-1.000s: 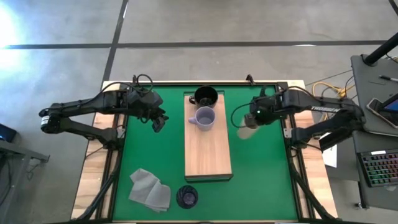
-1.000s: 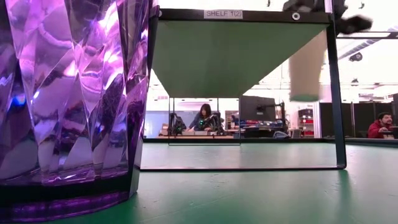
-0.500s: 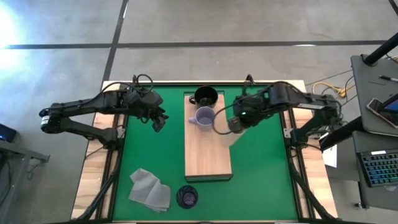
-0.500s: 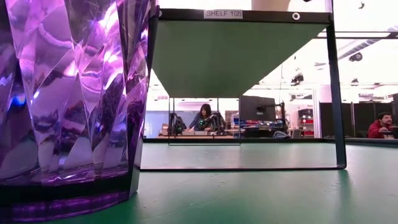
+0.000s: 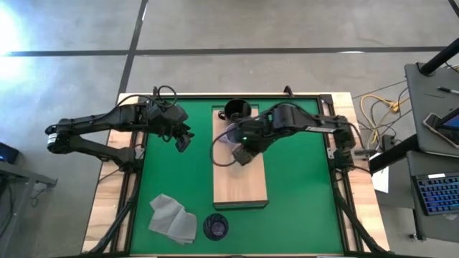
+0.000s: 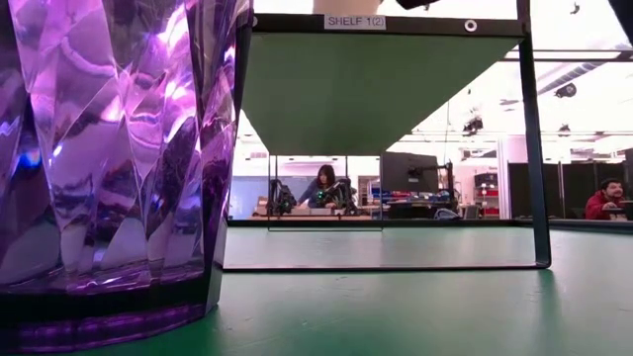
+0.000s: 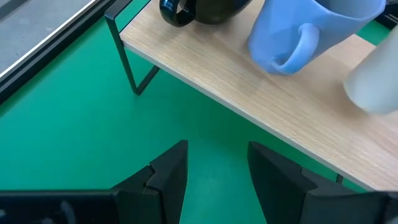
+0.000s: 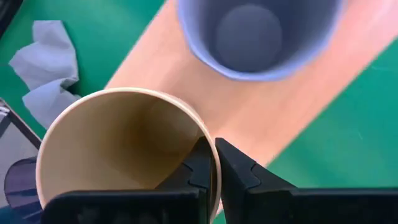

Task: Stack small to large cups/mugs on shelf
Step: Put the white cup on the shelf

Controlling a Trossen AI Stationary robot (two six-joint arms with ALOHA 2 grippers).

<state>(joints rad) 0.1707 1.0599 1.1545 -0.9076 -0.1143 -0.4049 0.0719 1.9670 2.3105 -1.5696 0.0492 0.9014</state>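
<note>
Bright, even overhead light; strong glare whitens the floor (image 5: 11,32) at the high view's left edge. In the low view, the purple tumbler (image 6: 109,158) looms close, glinting, against blown-out ceiling lights. The lavender mug (image 8: 258,34) is softly blurred

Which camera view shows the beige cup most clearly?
The right wrist view: the beige cup fills the picture, its rim pinched by the right end effector above the shelf. The left wrist view shows only a pale blurred edge, the low view only its bottom. In the high view the arm hides it.

Robotics lab — workstations (image 6: 415,203), seated people (image 6: 321,188)
</note>
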